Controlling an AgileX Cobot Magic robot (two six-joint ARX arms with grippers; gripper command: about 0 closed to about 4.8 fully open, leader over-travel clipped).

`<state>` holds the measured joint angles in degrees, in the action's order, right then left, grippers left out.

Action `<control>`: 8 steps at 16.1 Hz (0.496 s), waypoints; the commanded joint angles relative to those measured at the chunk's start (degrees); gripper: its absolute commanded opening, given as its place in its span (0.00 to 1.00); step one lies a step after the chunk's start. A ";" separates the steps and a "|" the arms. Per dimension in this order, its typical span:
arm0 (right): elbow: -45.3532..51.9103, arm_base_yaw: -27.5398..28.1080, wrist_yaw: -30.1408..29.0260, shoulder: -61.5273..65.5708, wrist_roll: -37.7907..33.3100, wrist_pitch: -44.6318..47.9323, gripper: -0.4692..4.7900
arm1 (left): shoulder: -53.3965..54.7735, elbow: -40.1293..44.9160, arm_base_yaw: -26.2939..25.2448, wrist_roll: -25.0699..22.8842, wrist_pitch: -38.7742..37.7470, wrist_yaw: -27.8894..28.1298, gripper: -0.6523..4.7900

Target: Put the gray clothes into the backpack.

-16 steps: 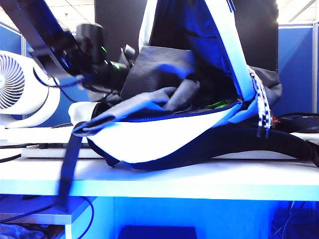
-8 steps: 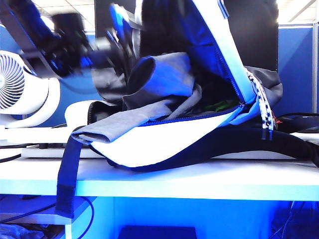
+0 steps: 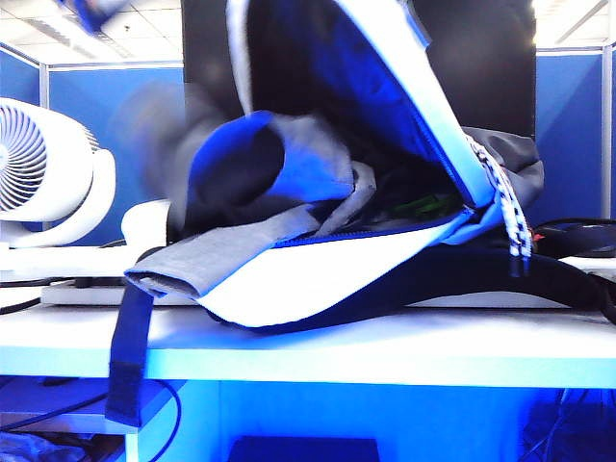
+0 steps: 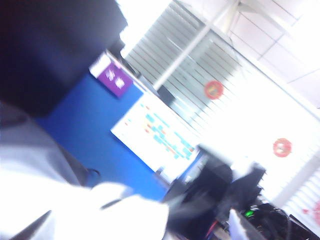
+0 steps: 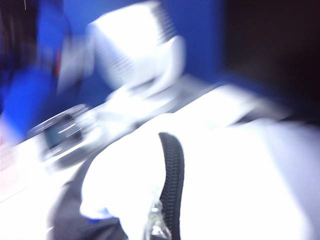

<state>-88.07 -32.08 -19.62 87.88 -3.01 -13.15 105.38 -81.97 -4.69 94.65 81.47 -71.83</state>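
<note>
The backpack (image 3: 318, 279) lies on the table, white and light gray, its flap (image 3: 404, 67) raised high over the open mouth. The gray clothes (image 3: 308, 164) are bunched in that mouth. A rolled sleeve opening faces left and a fold drapes over the front lip. My left arm shows only as a blur at the top left edge, with its jaws unreadable. The left wrist view points up into the room over white backpack fabric (image 4: 100, 215). My right gripper is hidden; its wrist view is filled by white backpack fabric (image 5: 240, 180) and a black zipper (image 5: 172, 175).
A white fan (image 3: 38, 173) stands at the left of the table, also seen as the fan (image 5: 135, 50) in the right wrist view. A black strap (image 3: 125, 356) hangs over the table's front edge. Speckled cords (image 3: 510, 212) dangle at the right, beside black cables (image 3: 577, 236).
My left arm has pulled away from the bag's mouth and swung up and left into a blur. The flap has tipped further left. The clothes now bulge and hang further over the lip.
</note>
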 commanded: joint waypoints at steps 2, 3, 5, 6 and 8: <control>-0.61 -0.76 -11.58 2.36 -3.02 1.16 0.08 | -4.63 -0.02 -3.85 0.26 1.79 -1.95 1.00; -0.61 -1.64 -14.99 3.13 -3.06 0.00 0.08 | -5.42 -0.04 -4.26 0.28 1.79 -2.54 1.00; -0.61 -4.17 -17.09 5.79 -2.99 -2.45 0.08 | -5.75 -0.09 -4.37 0.28 1.79 -2.49 1.00; -0.61 -5.42 -17.16 8.24 -2.93 -3.43 0.08 | -5.75 -0.09 -4.37 0.28 1.79 -2.36 1.00; -0.61 -7.10 -17.62 11.96 -2.99 -3.96 0.08 | -5.77 -0.09 -4.39 0.28 1.79 -2.38 1.00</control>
<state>-88.09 -38.26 -34.52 99.35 -5.93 -18.00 100.03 -81.89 -9.02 94.78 81.47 -74.24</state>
